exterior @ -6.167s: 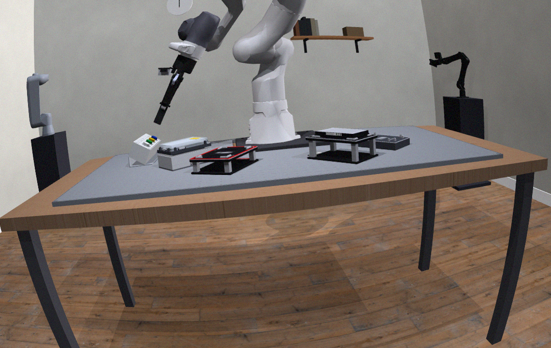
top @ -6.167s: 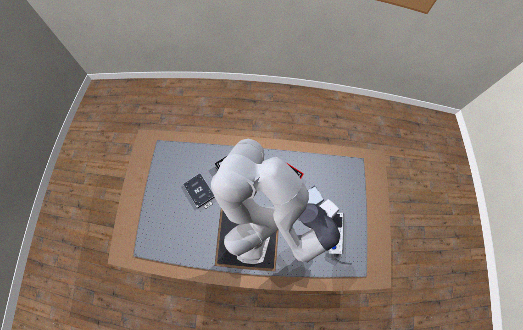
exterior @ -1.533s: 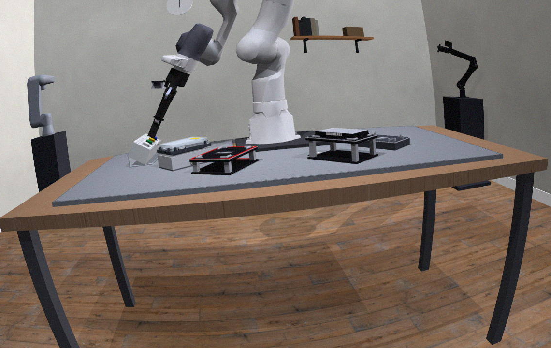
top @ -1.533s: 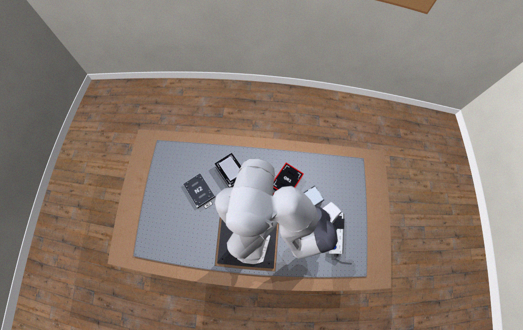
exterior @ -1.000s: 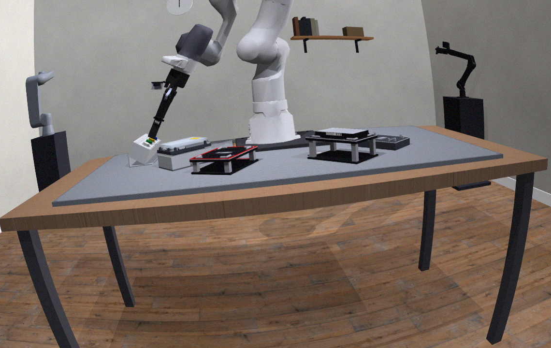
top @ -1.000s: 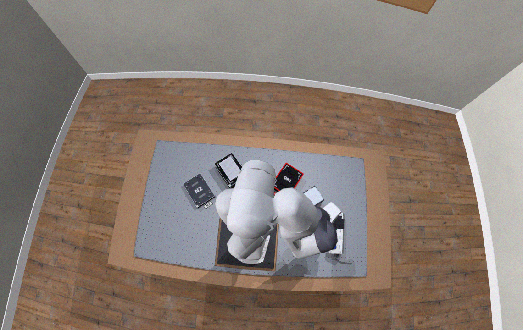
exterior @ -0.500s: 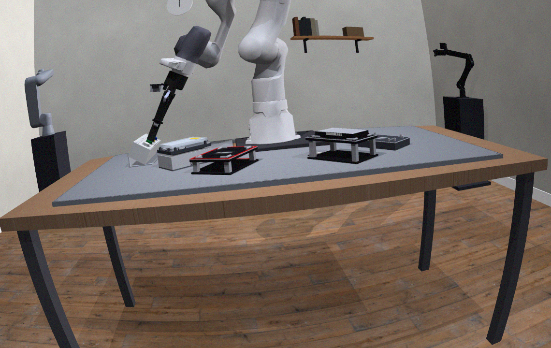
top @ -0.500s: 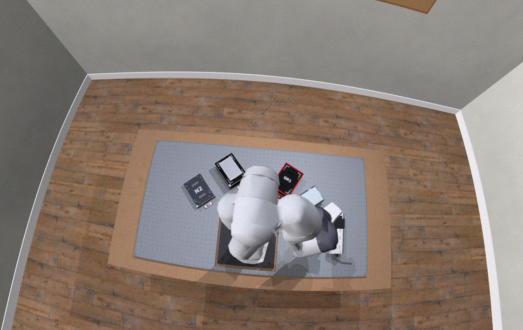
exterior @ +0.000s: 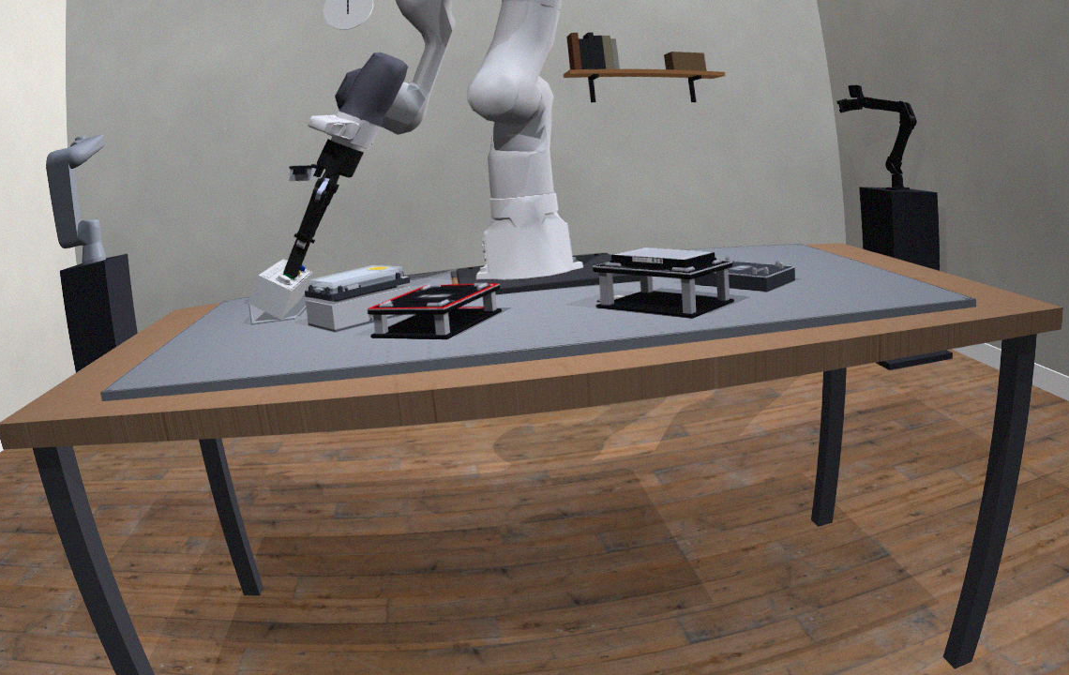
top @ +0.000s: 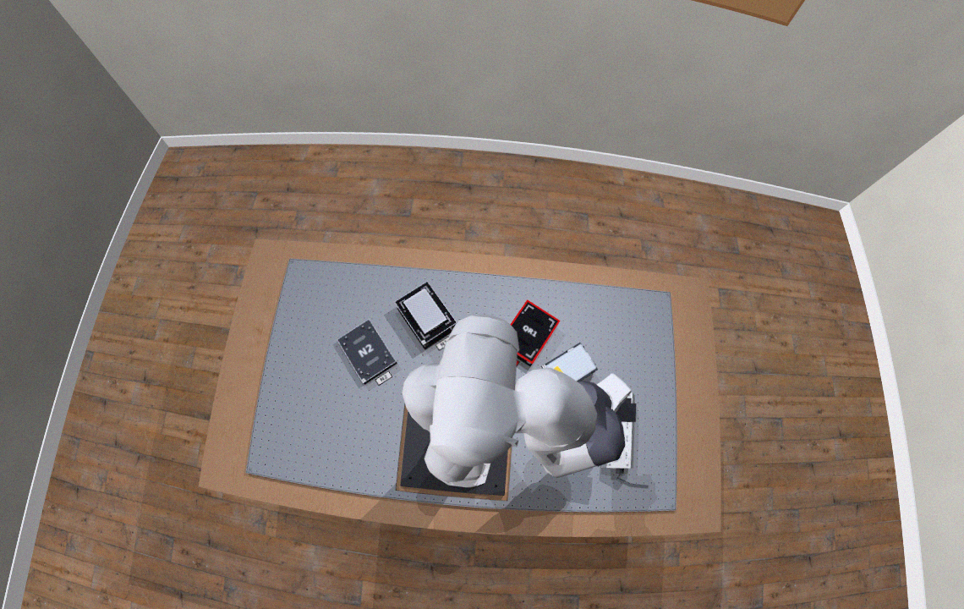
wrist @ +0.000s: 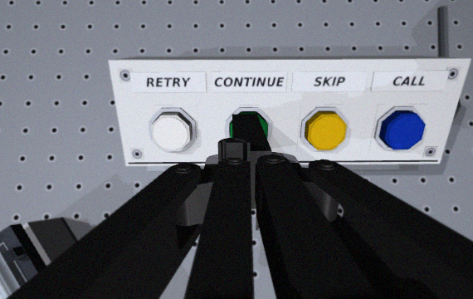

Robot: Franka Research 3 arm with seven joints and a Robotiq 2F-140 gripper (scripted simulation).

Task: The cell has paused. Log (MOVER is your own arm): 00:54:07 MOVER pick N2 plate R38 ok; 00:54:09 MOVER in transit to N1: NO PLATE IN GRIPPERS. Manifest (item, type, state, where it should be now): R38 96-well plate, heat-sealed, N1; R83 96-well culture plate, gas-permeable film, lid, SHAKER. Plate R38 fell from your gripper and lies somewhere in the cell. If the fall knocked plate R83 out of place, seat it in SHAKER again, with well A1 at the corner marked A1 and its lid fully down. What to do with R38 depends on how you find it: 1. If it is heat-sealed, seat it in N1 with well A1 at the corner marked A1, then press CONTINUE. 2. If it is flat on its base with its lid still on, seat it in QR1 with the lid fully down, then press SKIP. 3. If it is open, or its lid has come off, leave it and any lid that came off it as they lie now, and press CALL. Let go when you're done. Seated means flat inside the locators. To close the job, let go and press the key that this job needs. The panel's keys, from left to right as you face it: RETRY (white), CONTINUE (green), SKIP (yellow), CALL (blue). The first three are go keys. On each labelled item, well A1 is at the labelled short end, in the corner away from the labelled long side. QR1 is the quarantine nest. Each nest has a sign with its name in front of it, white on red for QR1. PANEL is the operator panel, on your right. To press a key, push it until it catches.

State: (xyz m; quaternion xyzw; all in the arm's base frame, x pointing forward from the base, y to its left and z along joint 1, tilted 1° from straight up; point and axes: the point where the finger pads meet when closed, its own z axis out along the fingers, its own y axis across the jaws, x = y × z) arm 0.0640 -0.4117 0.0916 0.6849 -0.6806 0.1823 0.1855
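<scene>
Four keys (wrist: 325,130) on one panel (wrist: 220,100); closed hand (wrist: 248,129) on green.

A small automated laboratory cell set up in a plain room

The grey perforated tabletop (top: 319,424) carries plate nests with name signs, such as N2 (top: 366,350) and the red-framed QR1 (top: 534,331), and a well plate (exterior: 662,257) sits on a raised stand. An operator panel (wrist: 286,68) has keys labelled RETRY, CONTINUE, SKIP and CALL. A white robot arm (exterior: 521,168) stands on the tabletop, and two other small arms on black pedestals (exterior: 897,222) stand near the walls. The wooden floor and a wall shelf (exterior: 643,73) with books make it look like an ordinary room.
</scene>
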